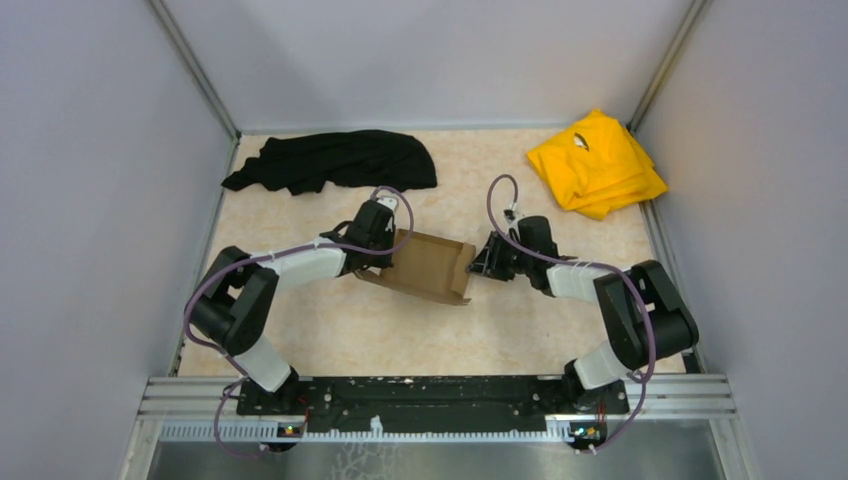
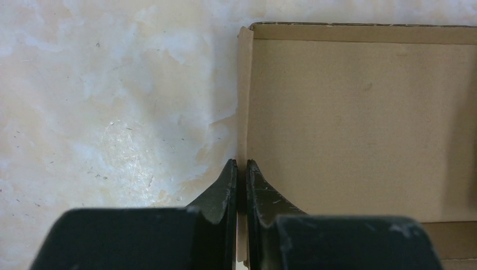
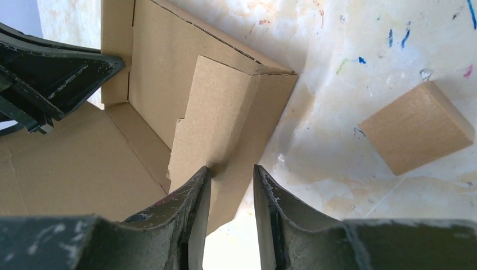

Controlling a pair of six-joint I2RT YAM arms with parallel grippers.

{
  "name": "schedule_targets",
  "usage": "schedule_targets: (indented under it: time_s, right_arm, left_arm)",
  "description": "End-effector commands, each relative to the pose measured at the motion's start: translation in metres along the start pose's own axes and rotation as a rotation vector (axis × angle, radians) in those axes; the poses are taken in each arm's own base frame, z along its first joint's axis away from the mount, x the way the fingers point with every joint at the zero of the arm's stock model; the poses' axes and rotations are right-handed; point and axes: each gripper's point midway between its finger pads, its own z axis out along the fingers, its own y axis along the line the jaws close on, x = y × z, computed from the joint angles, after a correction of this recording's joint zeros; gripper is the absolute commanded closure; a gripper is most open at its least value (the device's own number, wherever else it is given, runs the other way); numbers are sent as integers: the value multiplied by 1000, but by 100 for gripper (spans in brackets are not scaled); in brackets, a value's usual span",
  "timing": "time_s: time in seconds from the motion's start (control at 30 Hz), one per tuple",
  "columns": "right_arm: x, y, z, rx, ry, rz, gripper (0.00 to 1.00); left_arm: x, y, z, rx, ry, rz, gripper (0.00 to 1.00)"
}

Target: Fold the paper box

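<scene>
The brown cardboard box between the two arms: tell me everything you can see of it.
The brown cardboard box is part-folded into a shallow open tray with raised walls, lying on the pale marbled table. The left gripper is shut on its left wall; the right gripper, open, straddles the folded right wall.

— What do you have on the table [image 1: 330, 330]?
— You have a black cloth [image 1: 330, 160] at the far left and a yellow cloth [image 1: 597, 162] at the far right.
— And in the middle?
— Your box [image 1: 430, 265] rests there, with a block [image 3: 416, 127] near it, not touching.
</scene>
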Motion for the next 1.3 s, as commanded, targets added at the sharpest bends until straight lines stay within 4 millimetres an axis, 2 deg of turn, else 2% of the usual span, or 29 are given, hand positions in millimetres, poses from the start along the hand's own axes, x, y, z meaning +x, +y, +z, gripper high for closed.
schedule_targets:
  time_s: [0.0,0.47,0.77,0.97,1.1,1.27]
  right_arm:
    - [-17,15,8,-28,-35,-48,66]
    - [-11,-1,15,137,13,-127,64]
    - [-10,-8,18,225,25,-175,73]
    - [-10,-11,18,311,49,-233,74]
    - [-13,-12,17,361,55,-274,75]
    - [-12,-17,19,415,79,-309,75]
  left_arm:
    - [46,2,7,14,159,20,100]
    - [45,-3,7,38,162,20,100]
    - [45,-6,7,53,161,21,100]
    - [40,-11,3,77,154,17,100]
    - [32,-17,-3,103,140,9,96]
    - [21,-30,-14,170,118,-4,84]
